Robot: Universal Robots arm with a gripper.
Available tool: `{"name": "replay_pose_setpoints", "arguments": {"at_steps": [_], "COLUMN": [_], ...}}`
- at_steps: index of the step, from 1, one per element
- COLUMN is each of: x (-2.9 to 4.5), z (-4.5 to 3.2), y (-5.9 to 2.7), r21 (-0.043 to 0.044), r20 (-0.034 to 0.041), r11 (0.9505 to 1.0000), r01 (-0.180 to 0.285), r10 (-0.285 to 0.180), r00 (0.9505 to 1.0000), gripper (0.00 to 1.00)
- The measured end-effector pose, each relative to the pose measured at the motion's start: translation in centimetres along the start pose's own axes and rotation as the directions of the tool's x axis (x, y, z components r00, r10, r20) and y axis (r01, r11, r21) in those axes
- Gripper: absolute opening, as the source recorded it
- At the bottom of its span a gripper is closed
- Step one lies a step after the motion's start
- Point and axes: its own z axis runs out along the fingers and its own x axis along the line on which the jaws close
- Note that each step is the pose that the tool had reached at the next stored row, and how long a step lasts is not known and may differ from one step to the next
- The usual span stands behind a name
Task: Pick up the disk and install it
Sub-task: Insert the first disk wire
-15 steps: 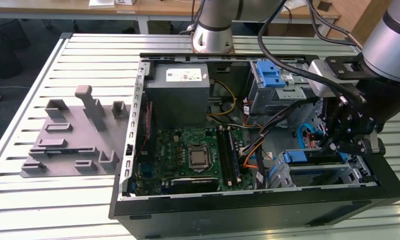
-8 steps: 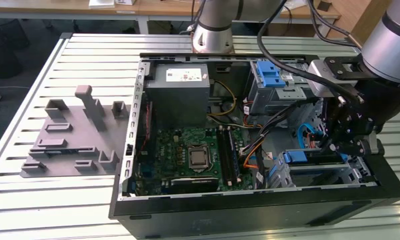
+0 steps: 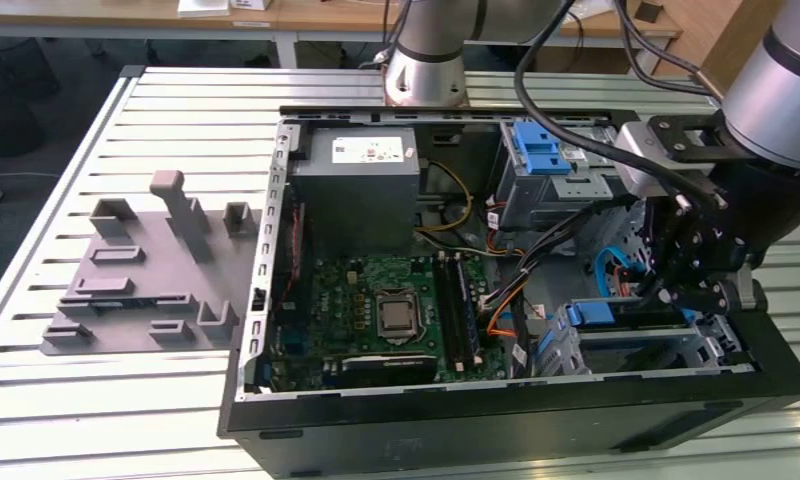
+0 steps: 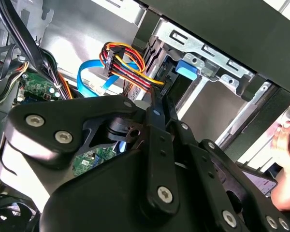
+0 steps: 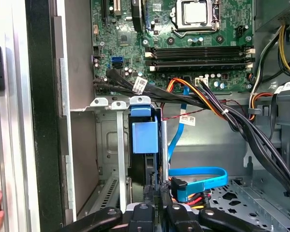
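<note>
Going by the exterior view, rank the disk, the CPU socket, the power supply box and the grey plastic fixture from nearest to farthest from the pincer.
1. The disk, in the bay right by the pincer.
2. The CPU socket, mid-motherboard.
3. The power supply box, at the case's far corner.
4. The grey plastic fixture, outside the case on the exterior view's left.

The arm [image 3: 787, 80] reaches steeply down, its gripper [image 3: 687, 290] pointing downward with its black linkage drawn together.

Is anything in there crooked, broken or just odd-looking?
Nothing looks broken or spilled. The disk stands on edge in the drive cage, with the gripper right at it. One odd thing: a person's fingers show at the case's outer edge, close to the arm.
</note>
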Motion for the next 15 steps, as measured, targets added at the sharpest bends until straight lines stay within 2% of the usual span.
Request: {"name": "replay_pose_setpoints", "arguments": {"at_steps": [7,9,10,11,13,15], "x": [0.05,0.08,0.1,0.11,0.12,0.13], "z": [0.15,0.19,0.18,0.16,0.01,-0.22], "y": [-0.19,-0.23,-0.23,-0.23,-0.25,-0.26], "r21": [-0.0098,-0.014,-0.0155,-0.0163,-0.017,-0.0173], "r20": [0.0008,0.0066,0.0115,0.0176,0.0283,0.0325], "r11": [1.0,0.9999,0.9999,0.9999,0.9999,0.9998], "r01": [0.0,0.0,0.0,0.0,-0.001,-0.001], "r10": [0.0,0.0,0.0,0.001,0.001,0.001], "r00": [1.0,1.0,0.9999,0.9998,0.9996,0.9995], "gripper": [0.16,0.18,0.18,0.24,0.24,0.24]}}
